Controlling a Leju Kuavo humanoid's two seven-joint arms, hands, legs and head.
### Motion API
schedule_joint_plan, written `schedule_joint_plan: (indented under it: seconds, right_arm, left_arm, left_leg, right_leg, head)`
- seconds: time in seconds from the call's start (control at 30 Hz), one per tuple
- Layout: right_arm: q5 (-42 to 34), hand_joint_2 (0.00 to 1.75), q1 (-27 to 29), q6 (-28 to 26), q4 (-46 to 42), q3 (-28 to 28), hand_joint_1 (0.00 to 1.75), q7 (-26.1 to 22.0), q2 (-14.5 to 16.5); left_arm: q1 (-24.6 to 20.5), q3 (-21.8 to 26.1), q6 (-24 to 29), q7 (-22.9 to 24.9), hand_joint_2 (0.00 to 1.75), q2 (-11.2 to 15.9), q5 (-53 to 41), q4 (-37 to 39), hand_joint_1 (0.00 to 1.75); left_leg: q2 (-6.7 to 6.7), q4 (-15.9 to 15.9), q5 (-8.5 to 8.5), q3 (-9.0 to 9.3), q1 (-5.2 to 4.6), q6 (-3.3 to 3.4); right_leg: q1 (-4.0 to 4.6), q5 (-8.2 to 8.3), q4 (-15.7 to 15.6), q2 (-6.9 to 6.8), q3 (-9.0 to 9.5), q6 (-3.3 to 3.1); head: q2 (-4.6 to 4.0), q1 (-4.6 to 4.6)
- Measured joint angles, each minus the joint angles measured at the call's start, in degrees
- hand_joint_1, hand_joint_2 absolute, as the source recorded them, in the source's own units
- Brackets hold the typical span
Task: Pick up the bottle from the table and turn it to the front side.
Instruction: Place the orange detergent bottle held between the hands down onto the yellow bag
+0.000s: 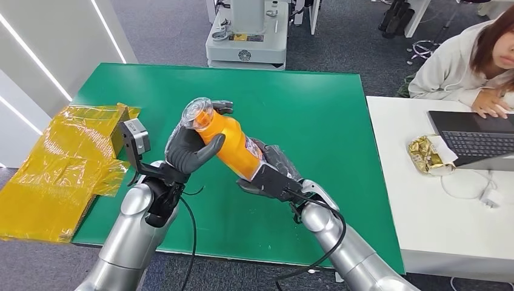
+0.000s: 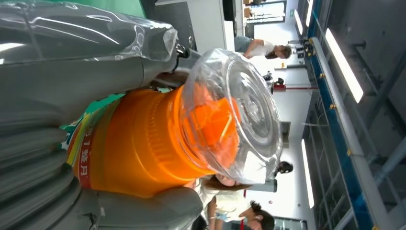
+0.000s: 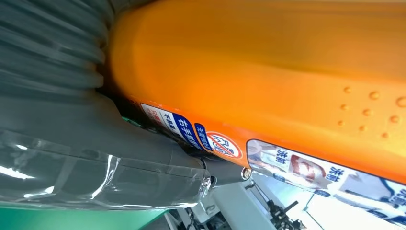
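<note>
Bottle: the orange plastic bottle with a clear domed cap (image 1: 229, 143) is held tilted above the green table (image 1: 315, 115), cap end up and to the left.
Left hand: the left hand (image 1: 189, 147) grips the bottle's upper part, just below the cap.
Right hand: the right hand (image 1: 271, 176) holds the bottle's lower end.
Left of table: crumpled yellow plastic sheeting (image 1: 57, 167) overlaps the table's left edge.
Right of table: the white desk (image 1: 436, 218) stands alongside, bearing an open dark laptop (image 1: 476, 138) and, left of it, a gold foil wrapper (image 1: 426, 154).
Behind table: a white wheeled machine base (image 1: 245, 42) stands on the floor.
Behind desk: a person in a white hooded top (image 1: 467, 60) sits at the laptop.

Glossy orange plastic bottle (image 1: 233, 142), clear plastic cap (image 1: 197, 113), matt green table (image 1: 315, 121)
</note>
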Motion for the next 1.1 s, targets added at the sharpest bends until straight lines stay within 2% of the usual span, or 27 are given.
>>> schedule_joint_plan:
  seconds: [0.23, 0.27, 0.37, 0.4, 0.7, 0.9, 1.1]
  right_arm:
    - [-0.57, 1.75, 1.06, -1.74, -0.89, -0.07, 1.75, -0.80, -0.08]
    - [-0.63, 1.75, 1.16, -2.00, -0.98, -0.10, 1.64, -0.86, -0.08]
    - [-0.79, 1.75, 1.40, -2.57, -1.21, -0.27, 0.34, -1.00, -0.08]
    - [-0.85, 1.75, 1.46, -2.76, -1.30, -0.36, 0.01, -1.06, -0.08]
    - [-1.31, 1.75, 1.55, -4.05, -3.14, -1.58, 0.00, -1.78, -0.08]
    - [-1.32, 1.75, 3.16, -4.93, -6.21, -3.21, 0.00, -2.19, -0.78]
    - [-1.19, 1.75, 6.81, -5.03, -10.97, -4.27, 0.00, -2.26, -2.66]
  left_arm:
    - [-0.65, -0.88, -0.50, -0.02, 1.75, -0.45, 0.41, 1.00, 1.75]
    - [-0.87, -0.95, -0.57, -0.02, 1.75, -0.51, 0.53, 1.23, 1.75]
    - [-1.39, -1.09, -0.79, -0.04, 1.75, -0.68, 0.88, 1.84, 1.75]
    - [-1.50, -1.10, -0.81, -0.05, 1.75, -0.72, 0.97, 2.04, 1.75]
    - [-1.62, -1.11, 0.02, -0.70, 1.75, -0.53, 0.15, 4.29, 1.75]
    - [-2.13, -1.01, 8.31, -3.84, 1.75, 0.26, -12.45, 6.62, 1.75]
    - [-3.50, -0.48, 10.98, -4.84, 1.75, 1.19, -18.24, 9.28, 1.75]
  left_leg:
    - [0.00, 0.00, 0.00, 0.00, 0.00, 0.00]
    - [0.00, 0.00, 0.00, 0.00, 0.00, 0.00]
    - [0.00, 0.00, 0.00, 0.00, 0.00, 0.00]
    - [0.00, 0.00, 0.00, 0.00, 0.00, 0.00]
    - [0.01, 0.00, 0.00, 0.00, 0.00, 0.00]
    - [0.02, 0.00, 0.00, 0.00, 0.00, 0.00]
    - [0.04, 0.00, 0.00, -0.02, 0.00, 0.00]
  right_leg:
    - [0.00, 0.00, -0.01, -0.01, 0.00, 0.00]
    - [0.00, 0.00, 0.00, 0.00, 0.00, 0.00]
    - [0.00, 0.00, 0.00, 0.00, 0.00, 0.00]
    - [0.00, 0.00, 0.00, 0.00, 0.00, 0.00]
    - [0.00, 0.00, 0.00, 0.02, -0.02, 0.00]
    - [0.00, 0.00, -0.01, 0.03, -0.05, 0.00]
    - [0.00, 0.00, -0.01, 0.07, -0.06, 0.00]
  head:
    - [0.00, -0.01]
    - [0.00, -0.01]
    - [0.00, -0.01]
    - [0.00, 0.00]
    - [0.00, 0.00]
    - [0.00, -0.01]
    - [0.00, -0.01]
